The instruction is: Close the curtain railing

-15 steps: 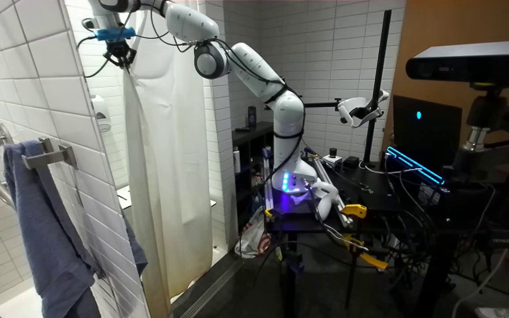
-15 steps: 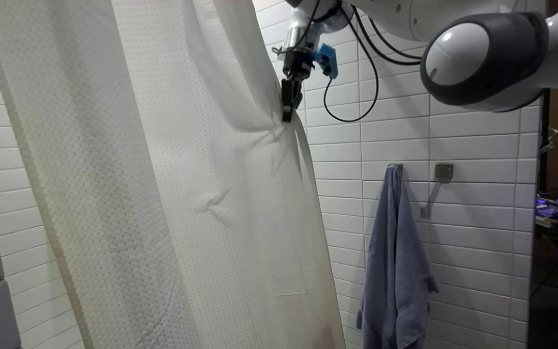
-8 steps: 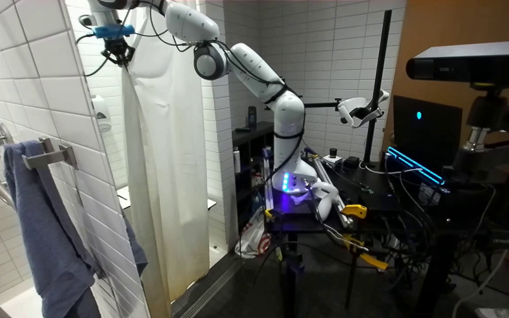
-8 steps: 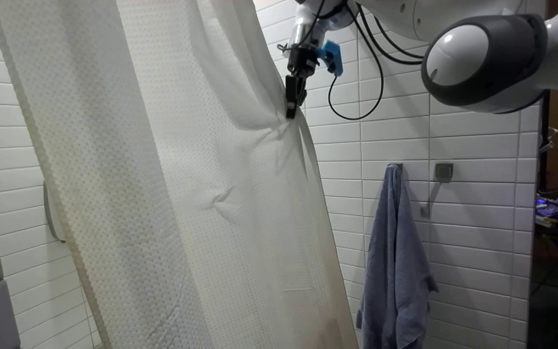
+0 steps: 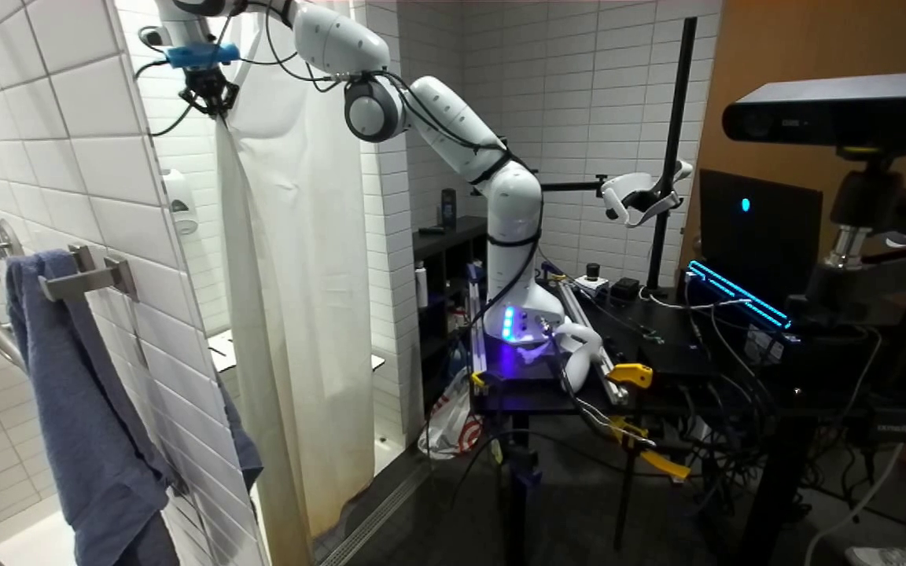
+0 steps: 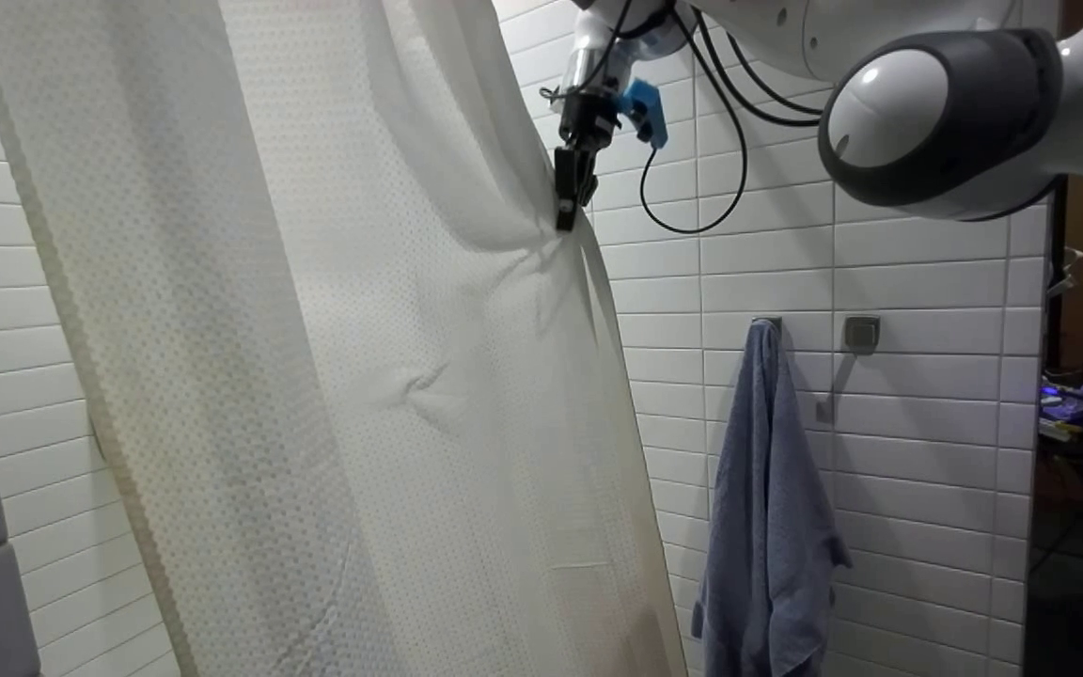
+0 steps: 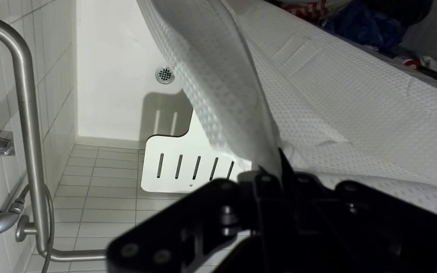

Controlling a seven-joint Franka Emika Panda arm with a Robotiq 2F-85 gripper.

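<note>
Claw (image 6: pixel 568 221): grasping the curtain (image 6: pixel 447 320) high on one side edge, clenching a bunched fold; showing the pinch in the wrist view.
Curtain: hanging between a tiled partition (image 5: pixel 83 173) at near left and a tiled pillar (image 5: pixel 394 236) farther right in an exterior view; running out of frame at the top, leaving the rod unseen.
Gripped edge: slanting down to the right in an exterior view, falling left of the towel (image 6: pixel 767 508), apparently not touching it.
Opposite edge: leaving a strip of white tile (image 6: pixel 15 442) showing at left in an exterior view.
Arm (image 5: pixel 453 118): spanning leftward from the table (image 5: pixel 520 402) to the grip in an exterior view.
Drain (image 7: pixel 164 74) and grab bar (image 7: pixel 29 113): showing left of the curtain in the wrist view.
Drawn so far: judging by eye, looking mostly drawn across; counting the grasp as done.
Left to draw: seemingly lacking a last stretch toward the partition, judging by the white fixture (image 5: pixel 178 200) showing past the gripped edge; not telling how far.
After that: probably needing a release and a retreat.
</note>
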